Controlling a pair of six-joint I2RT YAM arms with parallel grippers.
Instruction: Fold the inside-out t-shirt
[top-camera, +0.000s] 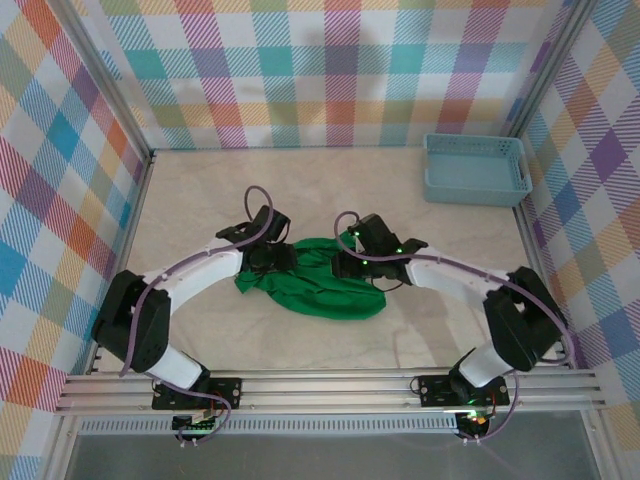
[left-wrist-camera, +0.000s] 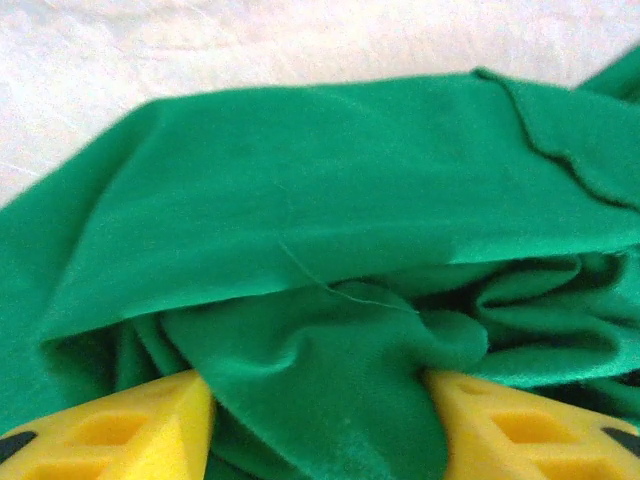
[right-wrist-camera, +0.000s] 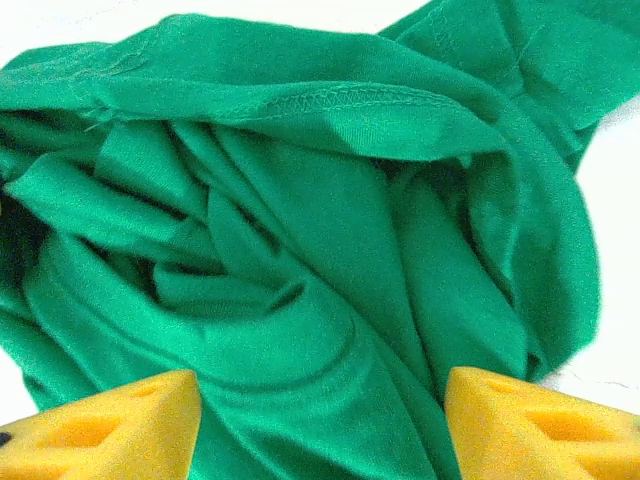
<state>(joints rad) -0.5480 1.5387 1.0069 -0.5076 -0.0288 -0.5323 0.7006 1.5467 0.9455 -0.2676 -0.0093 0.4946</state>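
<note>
Left gripper (left-wrist-camera: 318, 405) stands spread, with green cloth bulging between its fingers but not pinched. Right gripper (right-wrist-camera: 320, 410) is likewise parted over crumpled folds, holding nothing. The t-shirt (top-camera: 318, 285) lies bunched mid-table, stitched seam showing. I'd say they're seeking a hold. Next they should pinch two edges and spread it flat. The basket (top-camera: 476, 168) sits far right.

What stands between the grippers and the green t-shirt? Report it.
Nothing visible does. The left gripper and right gripper are both at the t-shirt, cloth lying between their open fingers. The blue basket sits apart, far right.
</note>
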